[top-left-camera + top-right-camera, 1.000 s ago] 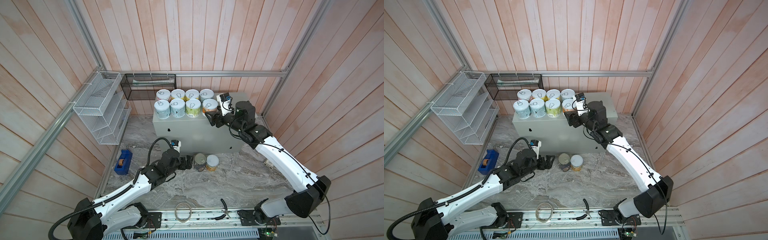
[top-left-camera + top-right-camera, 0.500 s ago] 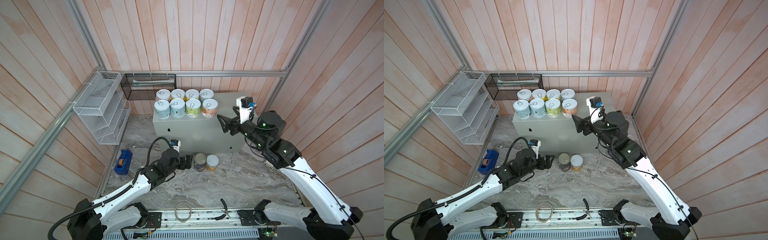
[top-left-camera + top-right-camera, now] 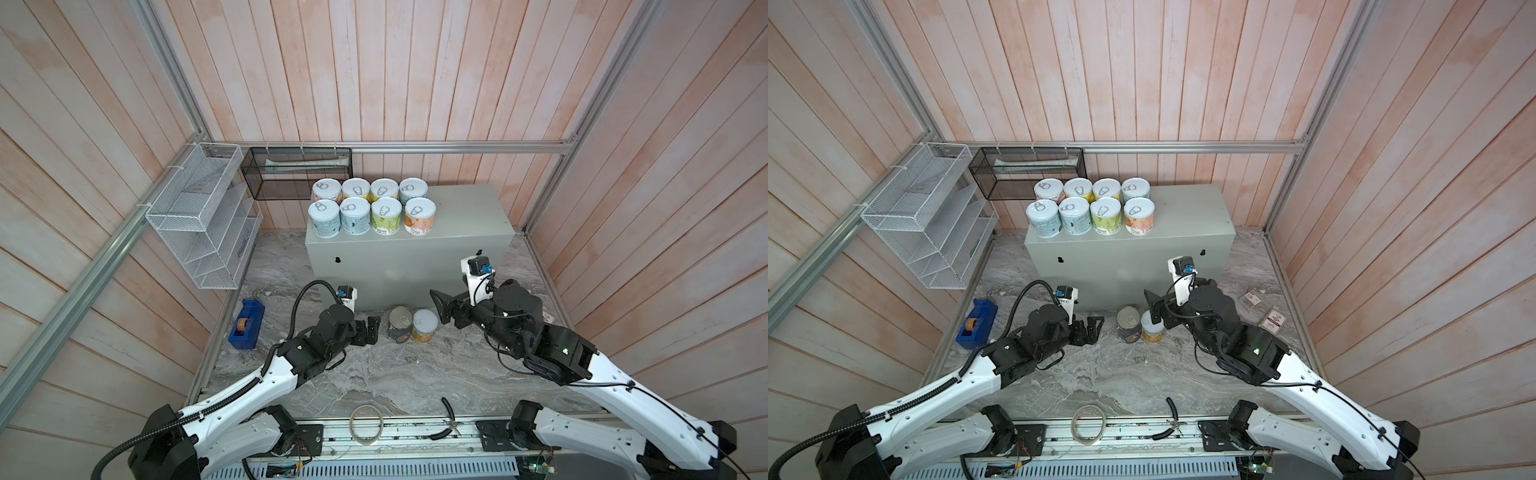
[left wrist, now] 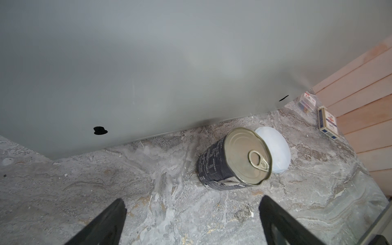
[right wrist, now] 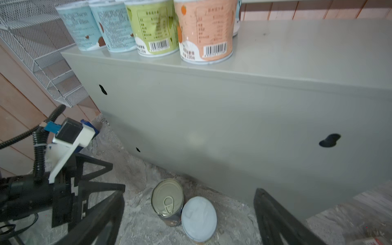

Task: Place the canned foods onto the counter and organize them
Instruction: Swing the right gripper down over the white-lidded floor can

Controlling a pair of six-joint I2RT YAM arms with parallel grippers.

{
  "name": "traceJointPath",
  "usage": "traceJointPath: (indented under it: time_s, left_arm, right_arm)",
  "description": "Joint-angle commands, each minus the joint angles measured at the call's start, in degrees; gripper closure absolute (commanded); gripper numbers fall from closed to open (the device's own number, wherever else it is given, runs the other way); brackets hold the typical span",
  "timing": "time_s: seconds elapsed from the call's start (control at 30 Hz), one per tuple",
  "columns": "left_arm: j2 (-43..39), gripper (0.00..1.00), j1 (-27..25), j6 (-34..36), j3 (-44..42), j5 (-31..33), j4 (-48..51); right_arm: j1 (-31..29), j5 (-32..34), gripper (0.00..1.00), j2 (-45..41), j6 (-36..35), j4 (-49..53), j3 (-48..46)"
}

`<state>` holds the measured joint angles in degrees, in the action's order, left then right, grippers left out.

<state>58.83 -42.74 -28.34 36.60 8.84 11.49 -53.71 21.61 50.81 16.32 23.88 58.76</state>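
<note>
Swinging down from the pale grey-green metal box counter (image 3: 461,216), the right gripper (image 3: 443,309), spread and empty, faces the dark navy can (image 3: 400,330) and white-lidded can (image 3: 424,326) left on the floor; eight pastel cans (image 3: 384,216) shelved, left gripper (image 3: 372,330) spread too.

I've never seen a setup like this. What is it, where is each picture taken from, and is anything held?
Two white robot arms, each ending in a two-fingered end effector. Two pictures look down from overhead; two come from wrist cameras. Eight cans stand in two rows on the grey-green counter. A dark can and a white-lidded can stand side by side on the marble surface below. The left end effector and right end effector are open, holding nothing.
</note>
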Motion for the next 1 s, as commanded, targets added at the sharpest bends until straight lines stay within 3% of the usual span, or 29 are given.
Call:
traceJointPath:
  time_s: [0.0,0.13,0.33,0.57,0.8,0.97]
  left_arm:
    - [-2.1,0.00,0.2,-0.6,-1.3,-1.4,-1.1]
    - [-3.0,0.00,-0.2,-1.7,-1.5,-1.5,0.8]
    - [-2.6,0.00,-3.9,-4.6,-3.2,1.2,1.2]
    - [-3.7,0.00,-4.8,-6.3,-6.1,1.3,-2.2]
    - [-4.8,0.00,-5.3,-7.2,-8.0,2.6,-3.2]
    - [-4.8,0.00,-5.4,-7.7,-8.8,3.0,-4.4]
  right_arm:
    - [-1.0,3.2,0.06,-3.1,6.9,3.6,-4.0]
    - [-1.0,0.8,0.06,-5.6,9.0,0.2,-12.3]
    - [-1.0,-1.8,0.04,-1.5,11.3,-6.0,-20.6]
    - [-0.5,-4.8,0.03,1.7,11.0,-17.7,-30.2]
    - [1.4,-3.6,0.03,5.0,8.2,-25.4,-33.8]
    - [6.8,-8.0,0.03,8.1,5.4,-29.6,-33.9]
